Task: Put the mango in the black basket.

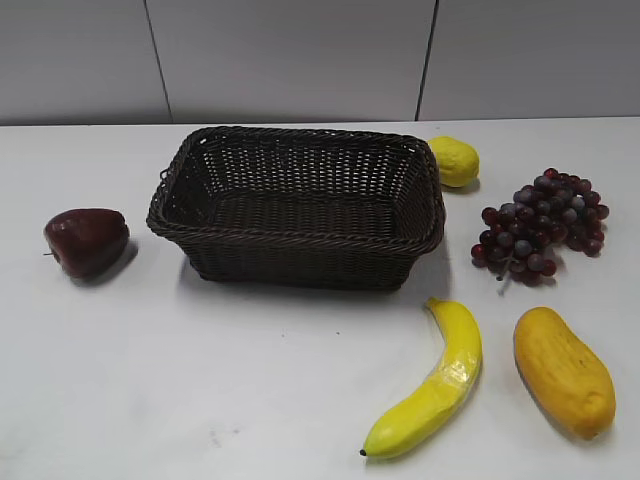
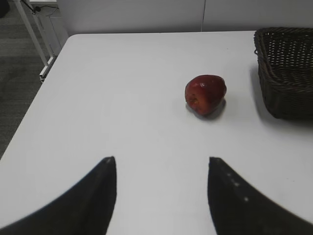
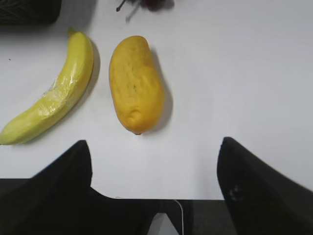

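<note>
The orange-yellow mango [image 1: 564, 370] lies on the white table at the front right, and shows in the right wrist view [image 3: 135, 83] just ahead of my open, empty right gripper [image 3: 154, 147], which hangs over the table's front edge. The black basket [image 1: 300, 235] stands empty at the table's middle; its corner shows in the left wrist view [image 2: 283, 73]. My left gripper [image 2: 162, 164] is open and empty above bare table, short of the red apple. Neither gripper shows in the exterior view.
A yellow banana [image 1: 432, 385] lies left of the mango, also in the right wrist view [image 3: 54, 95]. A dark red apple [image 1: 86, 240] sits left of the basket [image 2: 205, 93]. A lemon [image 1: 455, 160] and purple grapes [image 1: 540, 225] lie right of the basket.
</note>
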Available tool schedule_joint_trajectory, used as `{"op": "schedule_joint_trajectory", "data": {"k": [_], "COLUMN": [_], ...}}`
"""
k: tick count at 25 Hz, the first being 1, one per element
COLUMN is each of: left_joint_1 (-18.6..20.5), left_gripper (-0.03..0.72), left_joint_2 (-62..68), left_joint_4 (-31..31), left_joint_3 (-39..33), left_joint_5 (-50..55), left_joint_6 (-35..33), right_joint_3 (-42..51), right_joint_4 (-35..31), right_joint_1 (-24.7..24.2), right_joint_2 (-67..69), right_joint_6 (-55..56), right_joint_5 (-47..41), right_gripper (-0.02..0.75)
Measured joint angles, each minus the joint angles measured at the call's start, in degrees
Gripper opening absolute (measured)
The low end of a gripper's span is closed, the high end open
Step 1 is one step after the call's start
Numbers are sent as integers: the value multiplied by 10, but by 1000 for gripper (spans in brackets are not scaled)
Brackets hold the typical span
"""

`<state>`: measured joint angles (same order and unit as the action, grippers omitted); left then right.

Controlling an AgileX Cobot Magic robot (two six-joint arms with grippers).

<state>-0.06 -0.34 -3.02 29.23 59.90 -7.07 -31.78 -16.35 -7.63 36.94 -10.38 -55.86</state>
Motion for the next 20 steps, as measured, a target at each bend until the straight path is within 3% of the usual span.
{"op": "schedule_joint_trajectory", "data": {"k": [10, 15, 20], "left_joint_1": [0, 0, 0], "left_gripper": [450, 450, 450], "left_joint_2": [0, 0, 0], "left_joint_4": [0, 0, 0], "left_joint_3": [0, 0, 0], "left_joint_5": [0, 0, 0], "left_joint_6": [0, 0, 0], "right_joint_3": [-54, -54, -54], "right_joint_4": [-26, -22, 30], "right_joint_1": [23, 96, 176], "right_joint_2": [243, 342, 431], "right_joint_6": [-27, -24, 35], "right_joint_5": [8, 52, 119], "right_gripper": [587, 587, 587]}}
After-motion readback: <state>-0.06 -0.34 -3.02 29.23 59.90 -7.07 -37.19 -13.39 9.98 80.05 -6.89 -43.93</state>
